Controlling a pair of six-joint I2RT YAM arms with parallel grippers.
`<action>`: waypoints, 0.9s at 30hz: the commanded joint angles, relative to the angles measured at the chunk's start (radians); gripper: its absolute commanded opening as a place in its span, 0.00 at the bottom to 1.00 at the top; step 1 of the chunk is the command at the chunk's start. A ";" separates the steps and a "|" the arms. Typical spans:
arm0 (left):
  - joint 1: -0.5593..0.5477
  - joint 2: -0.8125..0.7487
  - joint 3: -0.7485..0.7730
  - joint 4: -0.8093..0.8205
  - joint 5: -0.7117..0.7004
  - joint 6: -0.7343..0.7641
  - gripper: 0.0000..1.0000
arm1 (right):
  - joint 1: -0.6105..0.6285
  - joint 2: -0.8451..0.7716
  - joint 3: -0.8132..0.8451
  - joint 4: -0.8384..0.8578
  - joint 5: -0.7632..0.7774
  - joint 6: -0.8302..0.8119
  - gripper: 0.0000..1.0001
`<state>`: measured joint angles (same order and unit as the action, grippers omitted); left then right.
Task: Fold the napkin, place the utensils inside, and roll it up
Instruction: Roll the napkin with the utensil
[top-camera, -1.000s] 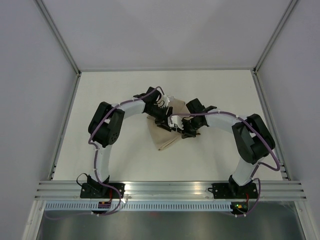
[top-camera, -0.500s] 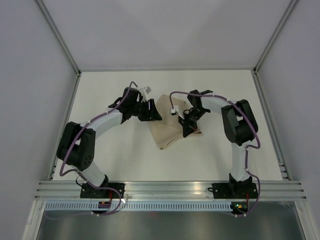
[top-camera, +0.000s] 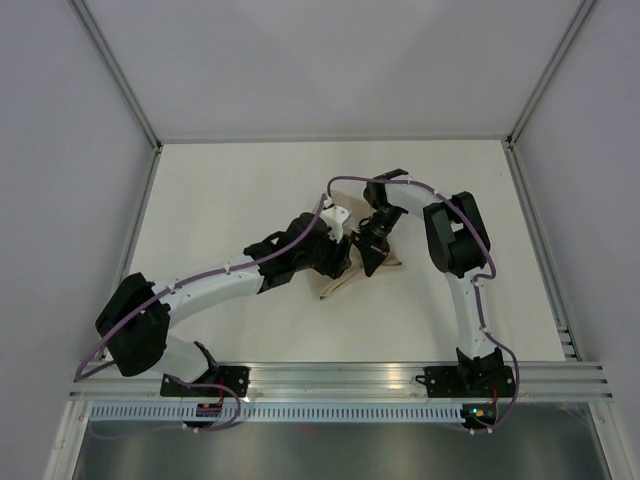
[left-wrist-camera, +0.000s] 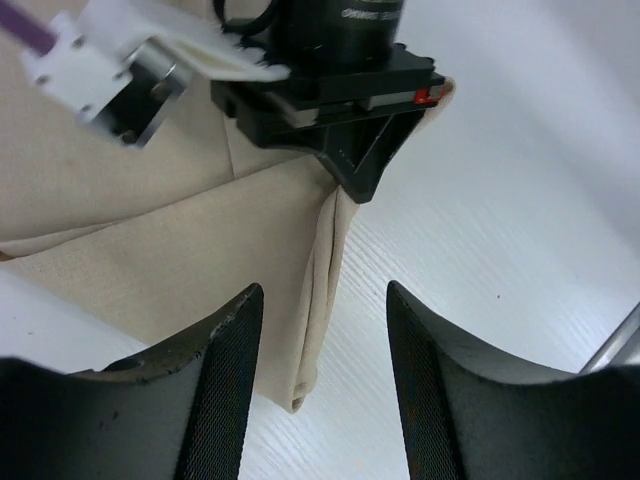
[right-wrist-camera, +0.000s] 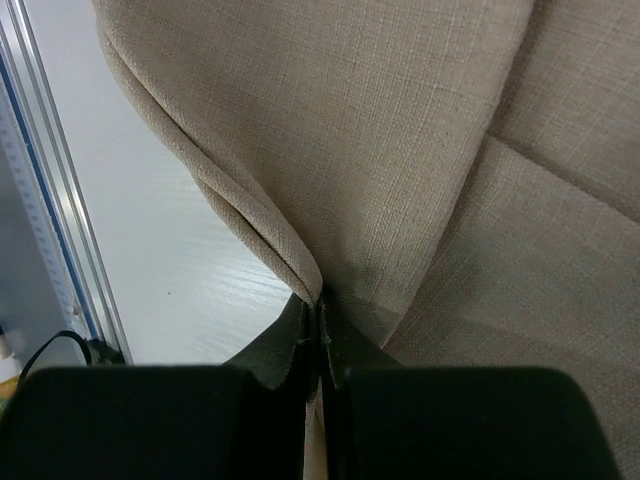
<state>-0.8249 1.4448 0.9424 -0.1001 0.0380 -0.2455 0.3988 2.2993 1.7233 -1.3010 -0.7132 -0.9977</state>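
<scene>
1. Step, my read: fold stage; napkin (top-camera: 330, 287) lies mid-table (top-camera: 220, 200), partly doubled; no utensils in sight.
2. Right gripper (right-wrist-camera: 318, 310) is clamped on the napkin's folded edge, both layers between its tips.
3. Left gripper (left-wrist-camera: 322, 300) stands part open; that edge lines up between its fingers, apparently untouched.
4. Next: left must straddle both layers, then pinch near the right's hold.

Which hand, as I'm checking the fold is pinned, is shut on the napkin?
The right hand, pinched shut on a fold of the napkin. The left hand stands open, its fingers either side of the napkin's edge, gripping nothing.
</scene>
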 joint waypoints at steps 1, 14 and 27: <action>-0.074 0.009 0.002 0.042 -0.200 0.152 0.58 | 0.044 0.066 0.033 -0.021 0.080 0.007 0.03; -0.220 0.325 0.208 -0.033 -0.325 0.428 0.61 | 0.054 0.193 0.174 -0.145 0.072 0.016 0.03; -0.191 0.381 0.208 -0.038 -0.230 0.469 0.60 | 0.034 0.216 0.167 -0.146 0.047 0.028 0.03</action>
<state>-1.0267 1.8233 1.1191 -0.1429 -0.2325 0.1818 0.4320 2.4508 1.8896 -1.4807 -0.7403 -0.9375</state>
